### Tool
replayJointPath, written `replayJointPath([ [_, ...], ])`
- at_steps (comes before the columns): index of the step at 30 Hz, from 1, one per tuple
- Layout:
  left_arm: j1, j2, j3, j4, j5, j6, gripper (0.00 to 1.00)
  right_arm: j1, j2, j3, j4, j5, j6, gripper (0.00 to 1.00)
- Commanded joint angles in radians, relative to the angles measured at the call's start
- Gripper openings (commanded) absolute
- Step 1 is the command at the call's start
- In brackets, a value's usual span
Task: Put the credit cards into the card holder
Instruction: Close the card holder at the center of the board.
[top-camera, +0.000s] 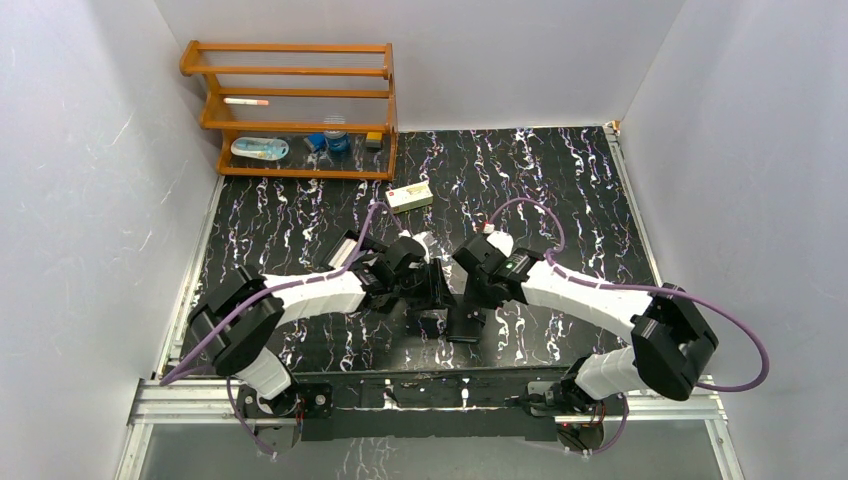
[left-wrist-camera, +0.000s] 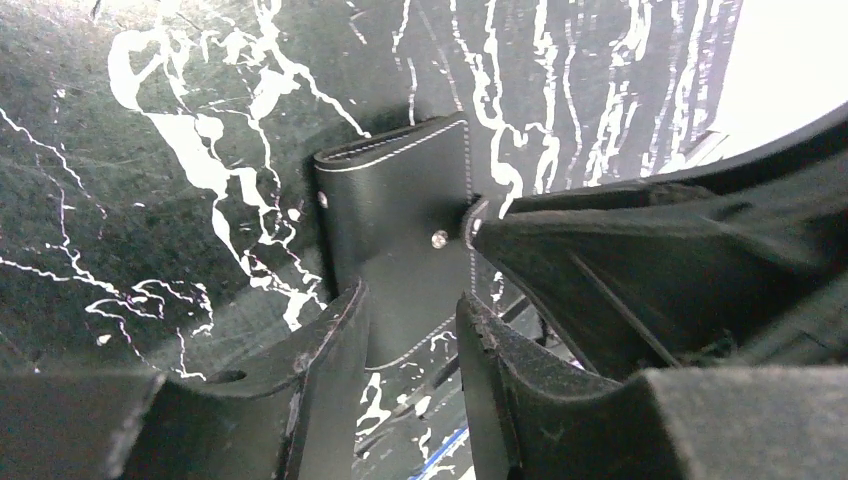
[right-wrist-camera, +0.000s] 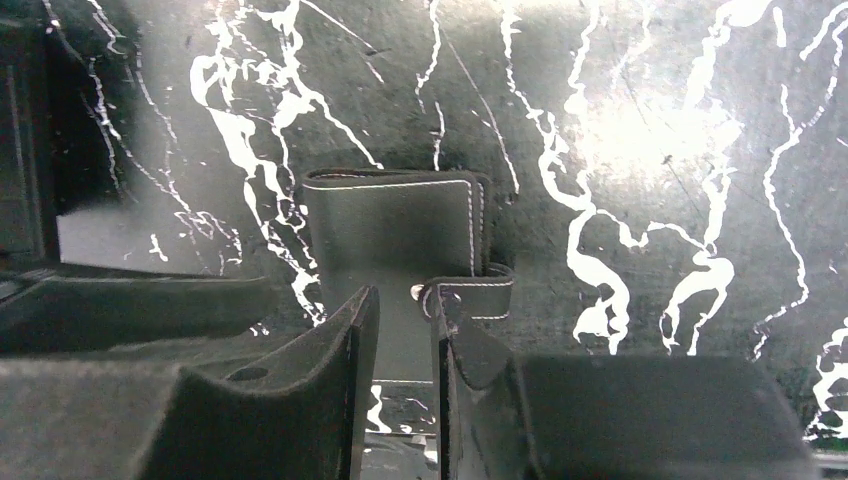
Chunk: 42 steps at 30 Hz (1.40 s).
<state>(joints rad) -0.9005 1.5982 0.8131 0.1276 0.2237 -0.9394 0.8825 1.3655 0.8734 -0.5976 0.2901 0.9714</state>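
Observation:
The card holder (top-camera: 440, 287) is a small black wallet with white stitching, folded shut on the table between the two arms. In the left wrist view the card holder (left-wrist-camera: 395, 215) sits just beyond my left gripper (left-wrist-camera: 410, 300), whose jaws stand apart with its near edge showing in the gap. My right gripper (right-wrist-camera: 403, 295) is open over the card holder (right-wrist-camera: 390, 225), and its right fingertip (right-wrist-camera: 455, 340) touches the snap tab (right-wrist-camera: 475, 297). From above, the left gripper (top-camera: 418, 272) and right gripper (top-camera: 463, 283) close in from either side. The credit cards are out of view.
A cream carton (top-camera: 410, 196) lies on the black marbled table (top-camera: 560, 190) behind the arms. A wooden rack (top-camera: 295, 110) with small items stands at the back left. The card holder lies near the front edge. White walls enclose the table.

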Motion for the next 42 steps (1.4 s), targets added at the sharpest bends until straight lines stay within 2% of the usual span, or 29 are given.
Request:
replayJointPath([
  [1, -0.005, -0.073, -0.043, 0.063, -0.012, -0.018, 0.37, 0.029, -0.013, 0.027, -0.076, 0.092, 0.111, 0.34],
  [14, -0.005, -0.05, -0.048, 0.059, 0.017, 0.013, 0.37, 0.068, 0.094, 0.076, -0.119, 0.116, 0.142, 0.37],
  [24, -0.005, -0.07, -0.053, 0.04, -0.003, 0.026, 0.37, 0.098, 0.11, 0.081, -0.135, 0.127, 0.145, 0.26],
  [29, -0.006, -0.067, -0.049, 0.038, -0.007, 0.031, 0.37, 0.122, 0.134, 0.126, -0.193, 0.153, 0.14, 0.37],
  [33, -0.007, -0.059, -0.047, 0.037, -0.009, 0.038, 0.37, 0.139, 0.149, 0.128, -0.203, 0.162, 0.139, 0.37],
  [38, -0.007, -0.042, -0.041, 0.037, -0.004, 0.045, 0.37, 0.139, 0.128, 0.088, -0.128, 0.151, 0.104, 0.36],
  [42, -0.008, -0.047, -0.039, 0.037, -0.004, 0.048, 0.37, 0.139, 0.095, 0.089, -0.133, 0.161, 0.095, 0.4],
])
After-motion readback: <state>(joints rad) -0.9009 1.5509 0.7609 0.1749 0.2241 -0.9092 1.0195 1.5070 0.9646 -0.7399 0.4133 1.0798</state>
